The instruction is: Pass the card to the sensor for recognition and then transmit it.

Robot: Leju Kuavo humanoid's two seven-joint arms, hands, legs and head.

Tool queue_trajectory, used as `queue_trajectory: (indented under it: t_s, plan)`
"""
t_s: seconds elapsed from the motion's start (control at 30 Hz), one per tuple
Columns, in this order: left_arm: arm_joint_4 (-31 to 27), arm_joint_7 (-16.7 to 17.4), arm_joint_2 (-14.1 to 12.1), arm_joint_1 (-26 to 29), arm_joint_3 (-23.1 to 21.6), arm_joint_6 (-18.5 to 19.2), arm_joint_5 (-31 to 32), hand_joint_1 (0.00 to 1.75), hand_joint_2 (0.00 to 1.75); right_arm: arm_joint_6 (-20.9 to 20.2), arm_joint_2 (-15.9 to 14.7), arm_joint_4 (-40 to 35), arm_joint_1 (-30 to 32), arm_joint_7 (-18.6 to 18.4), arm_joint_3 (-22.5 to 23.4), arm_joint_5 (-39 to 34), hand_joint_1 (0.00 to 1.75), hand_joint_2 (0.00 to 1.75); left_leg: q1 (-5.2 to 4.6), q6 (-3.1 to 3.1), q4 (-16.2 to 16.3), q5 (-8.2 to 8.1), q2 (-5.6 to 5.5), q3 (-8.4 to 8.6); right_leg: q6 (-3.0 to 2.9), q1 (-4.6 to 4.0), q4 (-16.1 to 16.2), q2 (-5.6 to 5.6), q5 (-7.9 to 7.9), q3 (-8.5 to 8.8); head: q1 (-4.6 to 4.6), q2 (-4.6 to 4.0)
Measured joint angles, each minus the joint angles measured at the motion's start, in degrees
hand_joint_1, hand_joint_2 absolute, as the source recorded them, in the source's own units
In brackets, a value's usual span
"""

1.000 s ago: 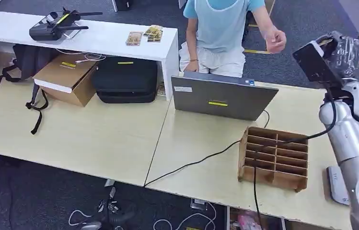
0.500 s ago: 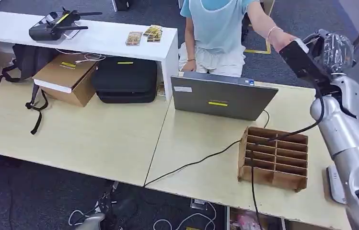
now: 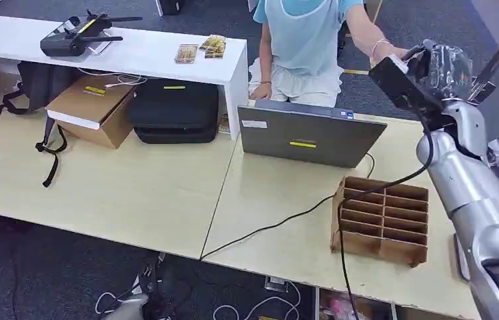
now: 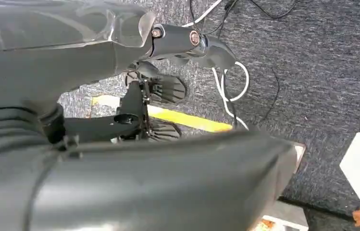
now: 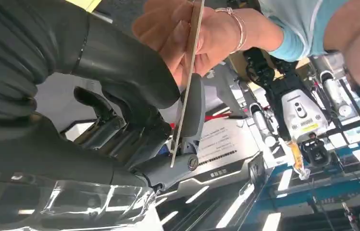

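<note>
**Right wrist view: card held edge-on between robot and person**

Right wrist view, nearest the camera: the right hand (image 5: 134, 103) grips the card (image 5: 186, 82) between its thick grey thumb and darker fingers (image 5: 192, 113). The card is seen edge-on as a thin tan strip; its long axis runs from the robot's fingertips straight out toward the person's hand (image 5: 187, 36), whose fingers close on the card's far end. A bracelet (image 5: 235, 24) circles that wrist.

From the head view, the right hand (image 3: 443, 67) is raised beyond the far edge of the table (image 3: 133, 193), meeting the person's hand (image 3: 390, 52); the card itself is too small to make out there. Nearer on the table stand a wooden compartment rack (image 3: 381, 220) and, behind it, a grey laptop (image 3: 310, 137).

The left hand (image 4: 182, 43) hangs over grey carpet; whether it is released or clenched I cannot tell.
</note>
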State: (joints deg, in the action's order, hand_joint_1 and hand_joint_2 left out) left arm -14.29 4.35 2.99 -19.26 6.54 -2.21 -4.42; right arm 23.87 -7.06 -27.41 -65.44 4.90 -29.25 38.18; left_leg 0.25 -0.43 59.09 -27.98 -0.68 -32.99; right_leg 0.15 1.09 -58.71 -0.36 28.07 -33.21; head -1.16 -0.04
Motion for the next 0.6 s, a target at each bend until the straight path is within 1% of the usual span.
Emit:
queue_trajectory:
  t_s: [0.03, 0.07, 0.27, 0.6]
  plan:
    - [0.0, 0.0, 0.1, 0.0, 0.0, 0.0, -0.1, 0.00, 0.00, -0.1, 0.0, 0.2, 0.0, -0.1, -0.2, 0.1, 1.33, 1.75, 0.00, 0.00, 0.0, 0.00, 0.00, 0.00, 0.00, 0.00, 0.0, 0.00, 0.00, 0.00, 0.02, 0.00]
    - [0.1, 0.0, 0.1, 0.0, 0.0, 0.0, -0.2, 0.00, 0.00, -0.2, 0.0, 0.3, -0.1, -0.3, -0.2, 0.3, 0.00, 1.75, 0.00, 0.00, 0.0, 0.00, 0.00, 0.00, 0.00, 0.00, 0.0, -0.01, 0.00, 0.00, 0.00, 0.00]
    - [0.3, 0.0, 0.4, 0.0, 0.0, -0.1, -0.2, 0.00, 0.00, -0.2, -0.1, 1.4, -0.2, -0.6, -0.4, 0.4, 0.00, 1.75, 0.00, 0.00, 0.0, 0.00, 0.01, 0.01, 0.00, 0.00, 0.0, 0.02, 0.00, 0.00, 0.00, 0.00]
    - [0.5, 0.0, 0.6, 0.0, 0.0, -0.3, -0.3, 0.00, 0.00, 0.0, -1.3, 1.6, -0.2, 0.0, -0.4, -0.1, 0.00, 1.75, 0.00, 0.00, 0.0, 0.00, 0.02, 0.01, 0.00, 0.00, 0.0, 0.02, 0.00, -0.01, 0.02, 0.00]
